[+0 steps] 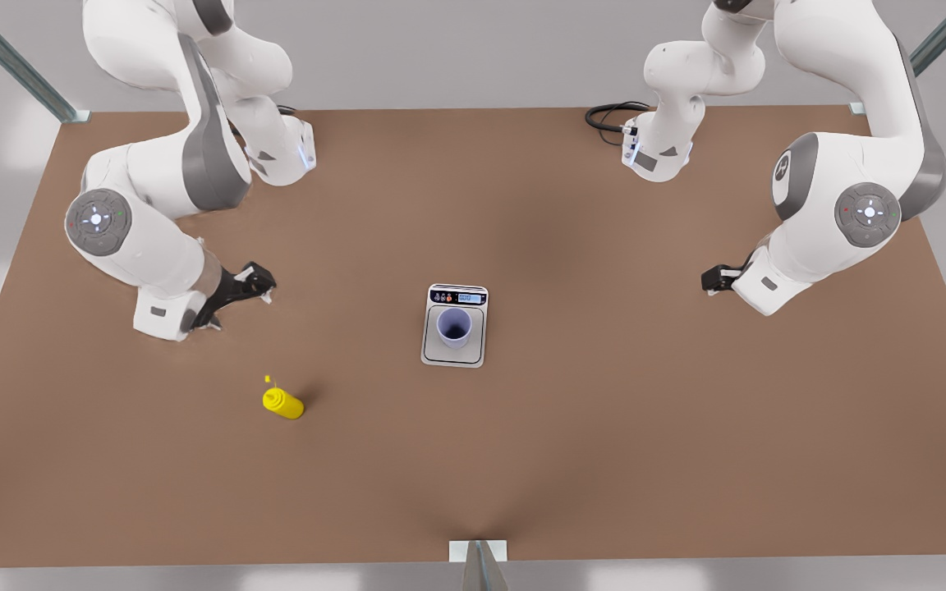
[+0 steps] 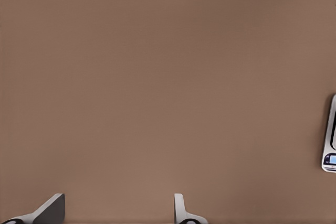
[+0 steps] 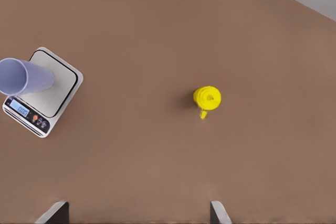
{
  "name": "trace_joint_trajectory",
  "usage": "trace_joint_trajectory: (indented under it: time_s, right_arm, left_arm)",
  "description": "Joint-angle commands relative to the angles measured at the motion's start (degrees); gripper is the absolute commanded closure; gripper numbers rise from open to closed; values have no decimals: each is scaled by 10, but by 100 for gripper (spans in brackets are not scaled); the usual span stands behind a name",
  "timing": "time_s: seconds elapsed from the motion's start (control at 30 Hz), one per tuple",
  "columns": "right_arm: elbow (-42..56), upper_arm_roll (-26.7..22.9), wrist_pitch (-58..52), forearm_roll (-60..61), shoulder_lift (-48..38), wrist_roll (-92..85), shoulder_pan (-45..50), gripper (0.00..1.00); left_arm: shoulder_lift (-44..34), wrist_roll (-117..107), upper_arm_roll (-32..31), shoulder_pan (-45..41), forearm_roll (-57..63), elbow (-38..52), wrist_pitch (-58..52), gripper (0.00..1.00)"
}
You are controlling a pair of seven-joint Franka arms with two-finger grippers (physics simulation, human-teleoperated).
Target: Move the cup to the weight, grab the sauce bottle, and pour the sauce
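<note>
The sauce bottle [image 1: 283,403] is standing on the desk [image 1: 604,427], just nearer than the released right gripper [image 1: 264,287]; the left gripper [image 1: 707,281], also released, is waiting far right.

Matt brown table [image 1: 604,427], steel-topped weight [image 1: 454,355]

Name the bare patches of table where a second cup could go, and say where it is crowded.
Widest: the near strip of table, from the bottle to the front view's right edge. Also bare: between scale and left gripper, and the far middle. Tightest: between right gripper and bottle. The cup occupies the scale.
</note>
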Motion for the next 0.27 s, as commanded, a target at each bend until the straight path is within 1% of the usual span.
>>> trace_joint_trajectory:
  time_s: [0.0,0.03,0.07,0.13,0.23]
  right_arm:
    - [-1,8,-18,-2,-7,35,-14,0]
    - [-2,9,-38,-7,-21,91,-21,0]
    - [-6,32,-53,-9,-25,129,-35,0]
    - [-10,40,-68,-9,-29,207,-40,0]
    - [-9,41,-67,-9,-29,206,-40,0]
  left_arm:
    - [0,0,0,0,0,0,1,0]
    - [0,0,0,0,0,0,1,0]
    - [0,0,0,0,0,0,1,0]
    - [0,0,0,0,0,0,1,0]
    - [0,0,0,0,0,0,1,0]
